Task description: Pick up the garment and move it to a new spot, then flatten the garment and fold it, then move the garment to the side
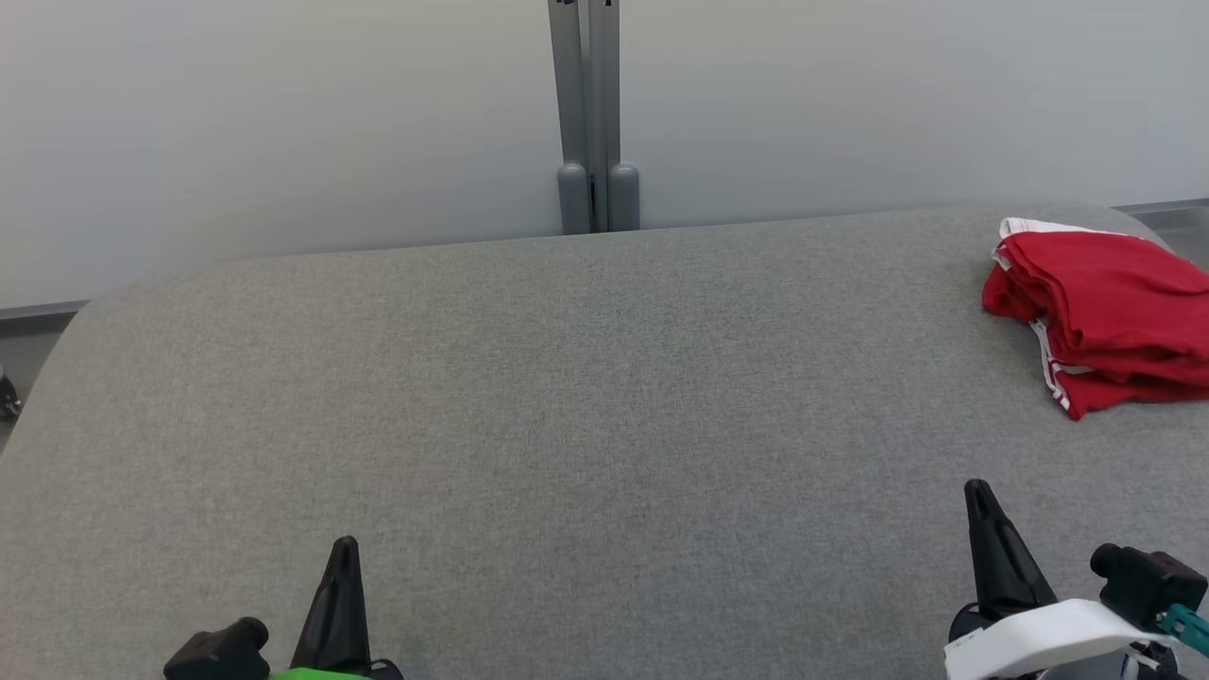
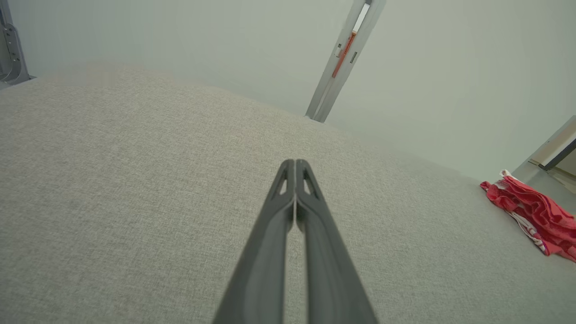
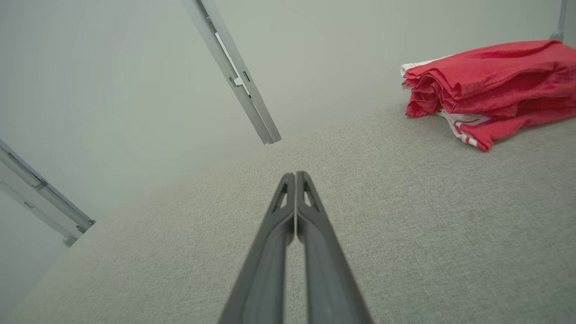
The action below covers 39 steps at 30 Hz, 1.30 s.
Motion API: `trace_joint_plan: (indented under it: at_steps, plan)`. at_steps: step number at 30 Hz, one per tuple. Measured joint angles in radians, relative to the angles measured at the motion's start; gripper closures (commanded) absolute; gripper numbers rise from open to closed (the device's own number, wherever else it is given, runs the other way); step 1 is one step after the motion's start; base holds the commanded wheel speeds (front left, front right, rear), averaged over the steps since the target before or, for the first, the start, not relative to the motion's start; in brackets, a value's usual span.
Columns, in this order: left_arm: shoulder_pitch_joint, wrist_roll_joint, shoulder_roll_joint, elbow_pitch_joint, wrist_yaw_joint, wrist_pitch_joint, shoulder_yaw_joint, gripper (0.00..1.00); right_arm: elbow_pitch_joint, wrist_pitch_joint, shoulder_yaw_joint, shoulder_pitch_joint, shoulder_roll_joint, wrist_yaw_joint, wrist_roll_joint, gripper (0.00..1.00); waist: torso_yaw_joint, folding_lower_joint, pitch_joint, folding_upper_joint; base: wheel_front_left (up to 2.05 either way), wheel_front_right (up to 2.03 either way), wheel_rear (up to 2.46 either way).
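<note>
The garment (image 1: 1105, 316) is red with white trim, folded into a thick bundle at the far right of the grey padded table (image 1: 567, 425). It lies at the right edge of the left wrist view (image 2: 535, 216) and at the upper right of the right wrist view (image 3: 490, 90). My left gripper (image 1: 346, 548) stands shut at the lower left with nothing in it, far from the garment. At the lower right my right gripper (image 1: 978, 491) is shut and empty too, a short way in front of the garment. Both pairs of fingers press tip to tip in the wrist views (image 2: 294, 163) (image 3: 294, 174).
A grey double post (image 1: 592, 113) rises behind the table's far edge at the middle, against a pale wall. The table's rounded left corner (image 1: 85, 312) drops to the floor. The garment lies close to the table's right edge.
</note>
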Motion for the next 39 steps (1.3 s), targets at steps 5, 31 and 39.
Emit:
trace_joint_plan:
  at_steps: [5,31,39]
  plan:
    - [-0.019,-0.086,0.004,0.009,-0.006,0.017,0.009,1.0,0.009,0.018,-0.004,-0.016,-0.001,0.0,0.087,1.0,0.001,0.0,0.003,0.0,0.0,0.0,0.0]
    - [-0.091,-0.46,0.017,0.044,-0.041,0.101,0.065,1.0,0.046,0.106,-0.03,-0.081,-0.001,0.0,0.459,1.0,0.005,0.0,0.017,0.0,0.0,0.0,0.0]
    - [-0.111,-0.558,0.017,0.054,-0.049,0.123,0.081,1.0,0.056,0.128,-0.037,-0.1,0.0,0.0,0.556,1.0,0.007,0.0,0.021,0.0,0.0,0.0,0.0]
